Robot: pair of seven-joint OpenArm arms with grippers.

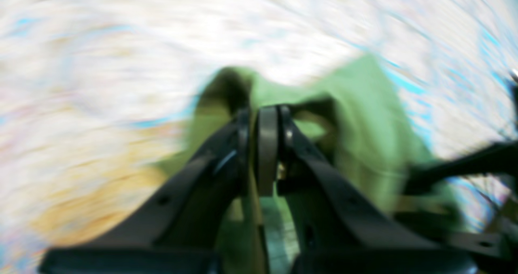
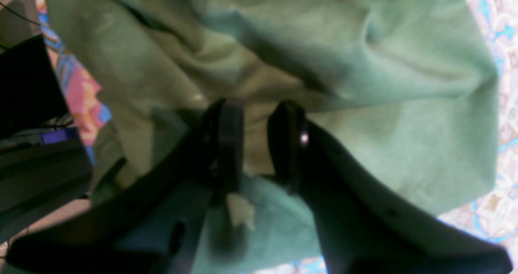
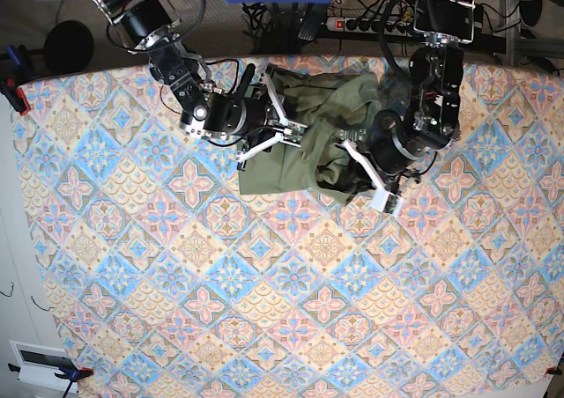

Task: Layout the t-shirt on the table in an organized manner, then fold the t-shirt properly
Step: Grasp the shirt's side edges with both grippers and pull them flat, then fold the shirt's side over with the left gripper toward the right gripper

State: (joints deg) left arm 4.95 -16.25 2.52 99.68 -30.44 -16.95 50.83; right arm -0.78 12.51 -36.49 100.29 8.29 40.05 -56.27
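Between the black fingers of the left pincer (image 1: 263, 144), which stand pressed together, a fold of the plain olive-green short-sleeved cotton t-shirt (image 3: 313, 143) is pinched, the cloth rising in a loose hump just beyond the tips (that view is badly smeared, so which part of the garment it is I cannot tell). Across the bundle, the right pincer (image 2: 257, 140) has its fingers a little apart above the green cloth and does not have hold of the t-shirt; the fabric spreads in heavy creases all round it. Seen from the base view, the garment lies in a crumpled heap near the far edge of the large surface (image 3: 264, 310) covered in pastel pink, blue and cream tile-pattern cloth, with the two arms on either side of it and the whole near stretch of the surface bare of it. By my judgement the task is barely begun: no sleeve, hem or neck is spread flat, so the laying-out remains to be done, and every fold after it.
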